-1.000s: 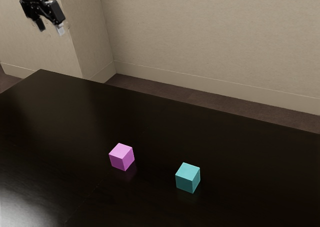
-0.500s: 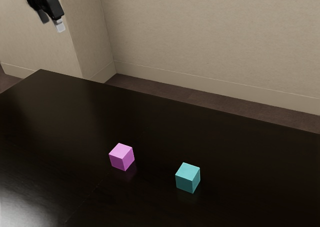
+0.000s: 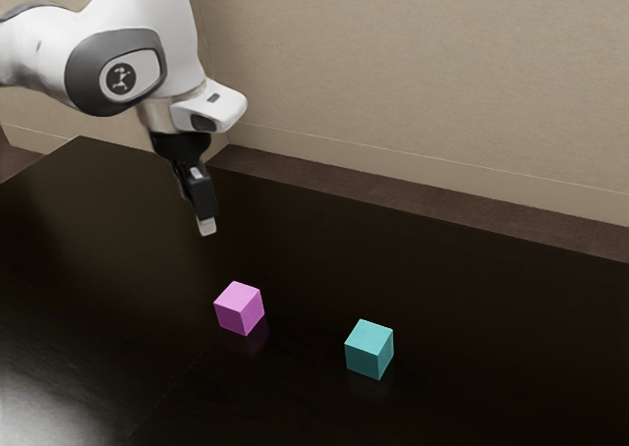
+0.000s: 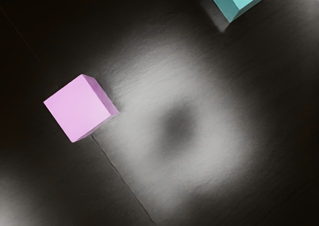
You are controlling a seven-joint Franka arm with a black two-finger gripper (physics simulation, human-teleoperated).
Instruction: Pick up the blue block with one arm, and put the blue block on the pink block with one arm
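One pink block and one blue block sat apart on the table. The gripper hung pointing down, holding nothing, above and near the pink block, with the blue block farther off. I could not tell whether it was spread or pressed together.

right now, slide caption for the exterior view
Gripper hovers above the table near the pink block; the blue block sits apart, ungrasped.

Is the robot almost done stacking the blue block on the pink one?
Not nearly. Nothing looks done yet: the blue block sits on the table, apart from the pink block. In hand: the gripper hangs above the table, nearer the pink block, carrying neither block. Left: reach the blue block, grab it, lift it and set it on the pink block.
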